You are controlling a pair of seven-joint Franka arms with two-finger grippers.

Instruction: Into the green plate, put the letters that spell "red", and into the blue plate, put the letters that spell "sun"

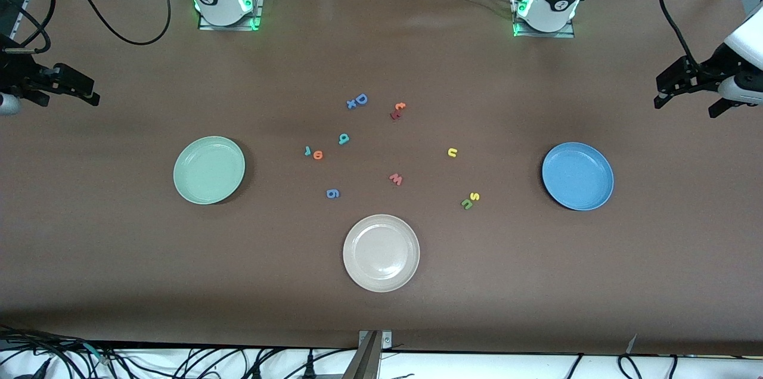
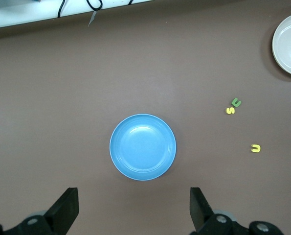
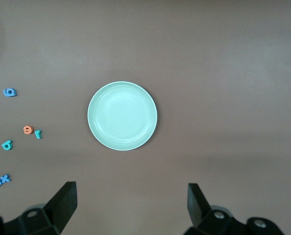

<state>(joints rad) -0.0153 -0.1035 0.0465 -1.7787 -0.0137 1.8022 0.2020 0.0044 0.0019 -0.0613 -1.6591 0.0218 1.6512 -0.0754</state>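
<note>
The green plate point(image 1: 208, 170) point(image 3: 122, 116) lies toward the right arm's end of the table, the blue plate point(image 1: 577, 176) point(image 2: 143, 147) toward the left arm's end. Between them lie a teal "r" point(image 1: 307, 150), an orange "e" point(image 1: 318, 155) and a teal "d" point(image 1: 343, 139), and closer to the blue plate a yellow "u" shape point(image 1: 452, 152), a yellow "s" point(image 1: 474, 196) and an olive "u" shape point(image 1: 467, 204). My right gripper point(image 1: 68, 98) point(image 3: 132, 205) hangs open over its table end. My left gripper point(image 1: 685, 105) point(image 2: 134, 208) hangs open over its own. Both hold nothing.
A beige-white plate point(image 1: 381, 252) sits nearest the front camera, mid-table. Other loose letters lie in the middle: a blue "D" point(image 1: 360, 99) with a blue "x" point(image 1: 351, 104), an orange "t" point(image 1: 399, 106), a red "w" point(image 1: 396, 179) and a blue "g" point(image 1: 332, 193).
</note>
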